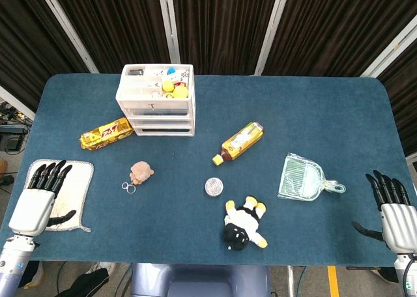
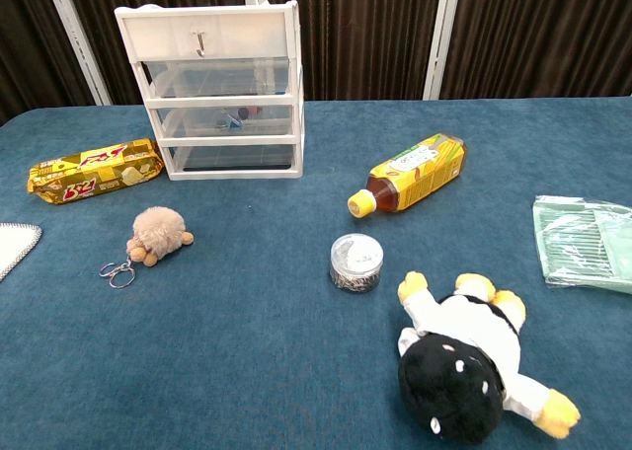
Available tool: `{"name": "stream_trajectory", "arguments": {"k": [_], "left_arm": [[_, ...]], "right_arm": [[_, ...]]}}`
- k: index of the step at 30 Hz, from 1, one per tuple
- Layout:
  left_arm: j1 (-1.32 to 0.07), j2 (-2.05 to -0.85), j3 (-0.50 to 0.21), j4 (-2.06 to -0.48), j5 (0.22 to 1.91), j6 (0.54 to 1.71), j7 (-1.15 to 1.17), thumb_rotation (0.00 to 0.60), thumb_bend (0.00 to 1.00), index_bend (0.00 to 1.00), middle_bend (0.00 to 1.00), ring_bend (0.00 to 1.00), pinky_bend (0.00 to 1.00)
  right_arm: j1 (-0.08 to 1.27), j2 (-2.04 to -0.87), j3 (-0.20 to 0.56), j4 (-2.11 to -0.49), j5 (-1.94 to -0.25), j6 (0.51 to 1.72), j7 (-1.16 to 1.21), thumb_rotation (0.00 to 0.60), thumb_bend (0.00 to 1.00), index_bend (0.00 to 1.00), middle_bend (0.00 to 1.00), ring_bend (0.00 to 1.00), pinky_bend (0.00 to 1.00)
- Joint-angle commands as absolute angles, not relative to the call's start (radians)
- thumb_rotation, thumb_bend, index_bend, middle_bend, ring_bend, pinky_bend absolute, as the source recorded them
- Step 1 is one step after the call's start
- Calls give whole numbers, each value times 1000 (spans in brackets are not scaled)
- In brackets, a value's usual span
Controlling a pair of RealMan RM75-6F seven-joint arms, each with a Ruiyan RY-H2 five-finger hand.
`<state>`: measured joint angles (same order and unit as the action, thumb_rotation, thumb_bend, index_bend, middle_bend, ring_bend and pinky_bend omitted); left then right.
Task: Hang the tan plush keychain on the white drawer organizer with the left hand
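Observation:
The tan plush keychain [image 1: 140,172] [image 2: 159,233] lies on the blue table, its metal rings [image 1: 128,187] [image 2: 118,271] toward the front left. The white drawer organizer [image 1: 156,100] [image 2: 219,87] stands behind it at the back, with a small hook [image 2: 199,43] on its top drawer front. My left hand [image 1: 40,200] rests open over a white cloth at the table's left front, well left of the keychain. My right hand [image 1: 393,210] is open at the right front edge. Neither hand shows in the chest view.
A yellow snack pack [image 1: 105,133] [image 2: 94,170] lies left of the organizer. A yellow-capped tea bottle [image 1: 240,141] [image 2: 411,174], a small round tin [image 1: 214,187] [image 2: 355,262], a black-and-white plush [image 1: 244,224] [image 2: 466,366] and a green dustpan [image 1: 305,178] [image 2: 583,241] sit to the right. White cloth [image 1: 73,196].

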<state>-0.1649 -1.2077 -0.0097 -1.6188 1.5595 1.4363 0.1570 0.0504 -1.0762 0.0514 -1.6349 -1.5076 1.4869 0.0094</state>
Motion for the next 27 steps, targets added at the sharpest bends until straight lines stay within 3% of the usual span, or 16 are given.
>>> {"name": "stream_trajectory", "arguments": {"k": [1,27], "left_arm": [[-165,-1207,-10,-1618,1561,1438,156,600,118,0,0,0,0],[-169,-1208,-11,-1626,1559,1430,171,600,119,0,0,0,0]], "right_arm": [[50,-1077,50,-1634,-1510,1489,7,600,2,0,0,0,0],[48,-1073,50,-1636,-1499,1480,14,600,3,0,0,0,0]]}}
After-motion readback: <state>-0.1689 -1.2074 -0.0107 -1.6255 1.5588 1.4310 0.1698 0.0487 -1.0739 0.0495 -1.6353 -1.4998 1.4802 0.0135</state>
